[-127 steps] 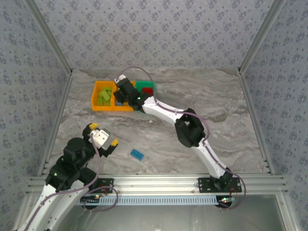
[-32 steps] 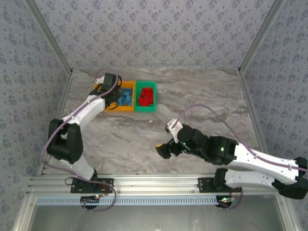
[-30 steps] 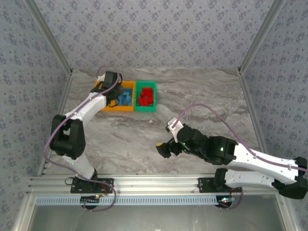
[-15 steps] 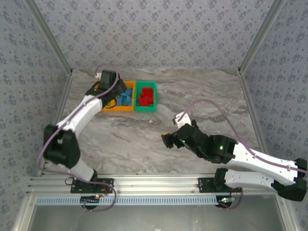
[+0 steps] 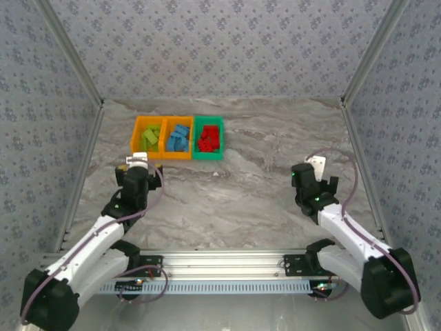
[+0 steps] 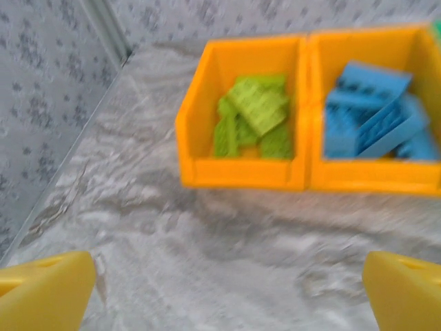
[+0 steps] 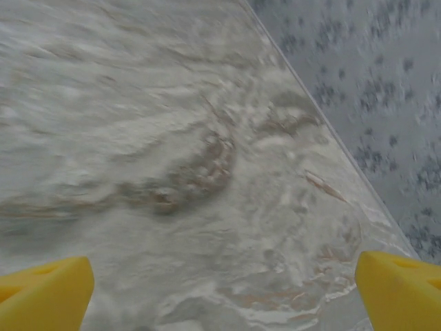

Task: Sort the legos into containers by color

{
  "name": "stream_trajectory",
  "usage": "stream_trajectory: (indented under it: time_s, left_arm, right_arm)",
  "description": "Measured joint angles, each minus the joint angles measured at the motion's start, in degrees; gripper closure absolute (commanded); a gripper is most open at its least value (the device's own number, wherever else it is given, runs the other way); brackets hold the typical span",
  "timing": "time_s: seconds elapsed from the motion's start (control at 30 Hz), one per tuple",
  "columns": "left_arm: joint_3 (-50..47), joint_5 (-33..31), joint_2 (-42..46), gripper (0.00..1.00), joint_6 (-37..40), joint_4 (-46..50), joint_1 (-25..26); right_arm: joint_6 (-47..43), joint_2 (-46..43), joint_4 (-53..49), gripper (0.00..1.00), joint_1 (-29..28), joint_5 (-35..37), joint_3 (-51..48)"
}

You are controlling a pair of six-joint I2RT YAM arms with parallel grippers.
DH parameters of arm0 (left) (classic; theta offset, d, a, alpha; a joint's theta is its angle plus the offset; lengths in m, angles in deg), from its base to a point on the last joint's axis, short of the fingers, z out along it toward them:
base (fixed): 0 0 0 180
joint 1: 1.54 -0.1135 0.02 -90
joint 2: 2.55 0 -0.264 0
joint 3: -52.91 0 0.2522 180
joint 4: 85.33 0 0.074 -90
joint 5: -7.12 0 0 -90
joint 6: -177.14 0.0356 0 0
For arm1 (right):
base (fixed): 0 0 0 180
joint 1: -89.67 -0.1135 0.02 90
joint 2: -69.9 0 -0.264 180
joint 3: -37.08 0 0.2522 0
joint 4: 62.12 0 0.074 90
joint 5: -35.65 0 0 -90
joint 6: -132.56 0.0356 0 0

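Top external view gives me the whole marble table [image 5: 262, 179], and every brick I can see lies inside a bin. By that I judge the sorting is finished or all but finished.

My two arms sit folded low near their bases, the left toward 9 o'clock and the right toward 3 o'clock. That suits a resting pose, with nothing on the table for either to reach.

The containers stand in a touching row at about 11 o'clock. There is one orange bin [image 5: 147, 156], a second orange bin [image 5: 177, 156] and a green bin [image 5: 208, 156]. Set side by side like this, each colour has its own drop spot.

The lime green legos [image 5: 149, 136] fill the first bin, the light blue legos [image 5: 179, 136] the middle one and the red legos [image 5: 208, 140] the last.

My left gripper [image 6: 227, 286] faces the two orange bins, which sit at 12 to 2 o'clock in its wrist view. Its yellow tips are spread wide with nothing between them. My right gripper [image 7: 224, 286] is likewise parted and empty over bare marble, near the wall at 2 o'clock.
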Motion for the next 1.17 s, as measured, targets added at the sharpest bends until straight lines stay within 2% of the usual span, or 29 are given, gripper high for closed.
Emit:
stream_trajectory:
  time_s: [0.1,0.33,0.43,0.53,0.67,1.17]
  left_arm:
    - [-5.22,3.23,-1.77,0.01,3.45,-5.49,-5.55]
    - [-5.62,14.91,-15.43,0.01,5.01,-23.12,-17.42]
    - [-5.60,20.90,-23.67,0.01,4.33,-31.71,-22.43]
    - [-4.50,26.36,-33.09,0.01,2.69,-38.53,-26.40]
    - [-1.11,29.62,-42.03,0.01,2.51,-41.75,-26.10]
    - [0.57,30.10,-42.21,0.01,2.89,-43.85,-24.52]
  right_arm:
    - [-3.48,5.64,11.04,0.00,5.55,-4.00,-0.31]
    - [-10.32,28.15,43.32,0.00,15.30,-19.17,-4.52]
    - [-11.10,31.21,47.89,0.00,16.24,-23.67,-5.77]
    - [-11.54,31.15,51.52,0.00,16.55,-24.85,-5.77]
    - [-11.87,31.04,53.90,0.00,16.48,-26.03,-5.70]
    - [-12.00,30.99,54.38,0.00,16.48,-27.15,-5.68]
